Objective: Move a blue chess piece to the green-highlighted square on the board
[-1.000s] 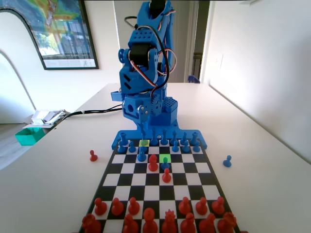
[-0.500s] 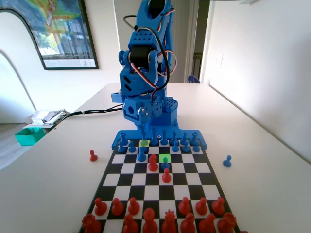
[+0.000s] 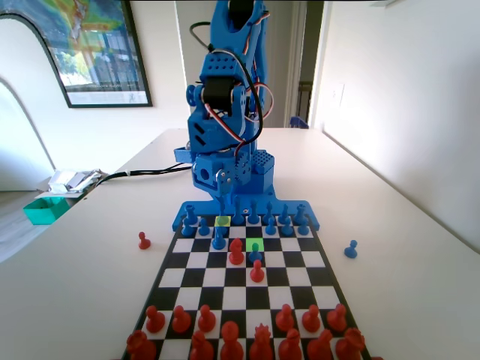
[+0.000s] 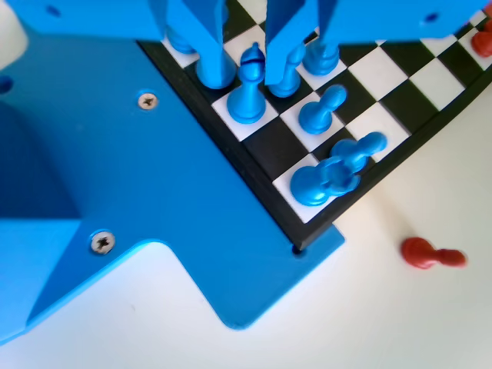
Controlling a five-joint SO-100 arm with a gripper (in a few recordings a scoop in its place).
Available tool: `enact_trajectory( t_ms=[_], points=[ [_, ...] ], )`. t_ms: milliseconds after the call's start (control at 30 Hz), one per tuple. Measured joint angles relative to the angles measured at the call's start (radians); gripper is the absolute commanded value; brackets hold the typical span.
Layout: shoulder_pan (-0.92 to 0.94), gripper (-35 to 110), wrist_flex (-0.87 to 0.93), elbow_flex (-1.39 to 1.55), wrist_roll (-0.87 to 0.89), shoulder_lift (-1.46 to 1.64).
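The board lies between me and the blue arm. The green-highlighted square sits a little beyond mid-board, with a small blue chess piece on it or at its near edge. A paler yellow-green square lies in the blue back row. My gripper hangs low over the blue back rows, well behind the green square. In the wrist view the gripper is nearly shut, its jaws close by a tall slim blue piece without pressing on it.
Two red pieces stand mid-board near the green square, and another blue pawn stands ahead of its row. Off the board lie a red pawn and a blue pawn. Red ranks fill the near end.
The arm's upper joints have shifted slightly down and to the right in the fixed view. The gripper stays low over the back rows. No piece has moved.
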Motion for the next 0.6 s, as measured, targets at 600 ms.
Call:
enact_trajectory(
  t_ms=[600],
  points=[
    [0.003,9,-0.035,-0.003,0.0,-0.081]
  ],
)
